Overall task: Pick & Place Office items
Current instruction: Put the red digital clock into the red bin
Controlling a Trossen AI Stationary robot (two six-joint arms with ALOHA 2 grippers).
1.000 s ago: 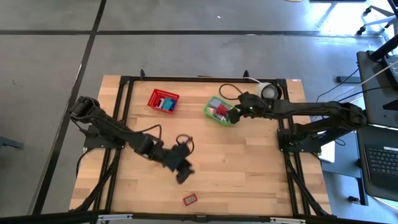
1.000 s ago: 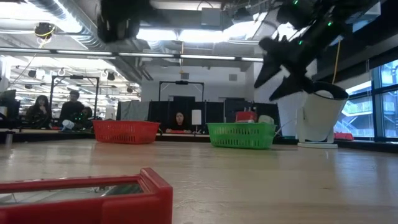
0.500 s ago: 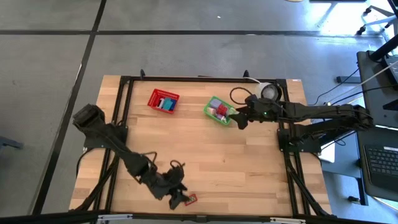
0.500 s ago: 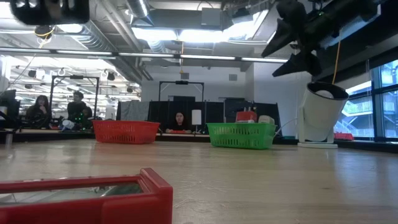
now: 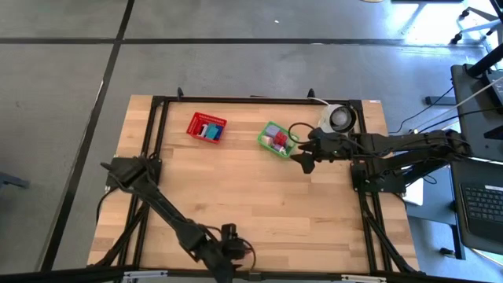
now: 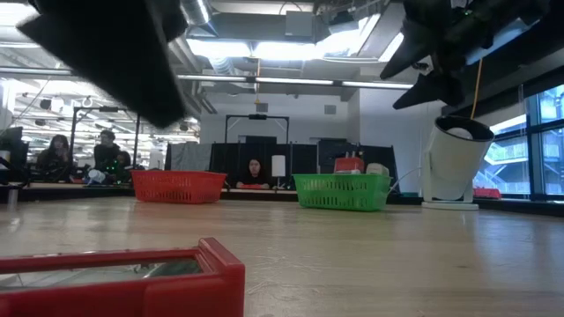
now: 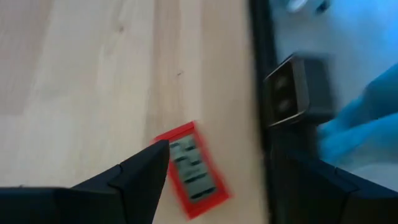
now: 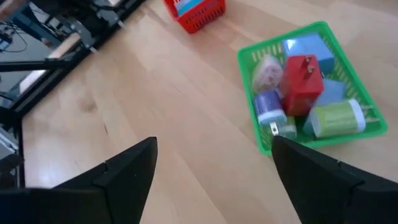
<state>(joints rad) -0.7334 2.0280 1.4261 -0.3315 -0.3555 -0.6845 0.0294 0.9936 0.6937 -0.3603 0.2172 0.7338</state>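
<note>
The left gripper [image 5: 229, 255] is low in the high view, at the bottom middle of the frame, right by the near edge of the wooden table [image 5: 314, 212]. In the left wrist view its two dark fingers [image 7: 140, 171] are spread wide apart and hold nothing. A small flat red item [image 7: 193, 171] with a grey label lies on the wood between them, close to one fingertip. I cannot tell if it touches. In the low view the same red item [image 6: 123, 282] fills the bottom left of the frame, and a big dark part of the left arm hangs at the upper left.

The right gripper [image 5: 305, 161] is right of middle in the high view, just beside the green basket [image 5: 266, 145], on its lower right side. In the right wrist view its fingers [image 8: 134, 165] are wide apart and empty.

The green basket holds several office items: a red plug block [image 8: 303, 76], a light green piece [image 8: 333, 118], a lavender piece [image 8: 268, 104], a pink speckled piece [image 8: 268, 73] and pale blue pieces [image 8: 306, 47]. The red basket [image 5: 206, 126] sits left of the green one, near the top of the table, with small white and blue pieces inside.

A white round container [image 5: 341, 118] stands at the upper right of the table. People [image 6: 106, 157] sit far back in the room.
</note>
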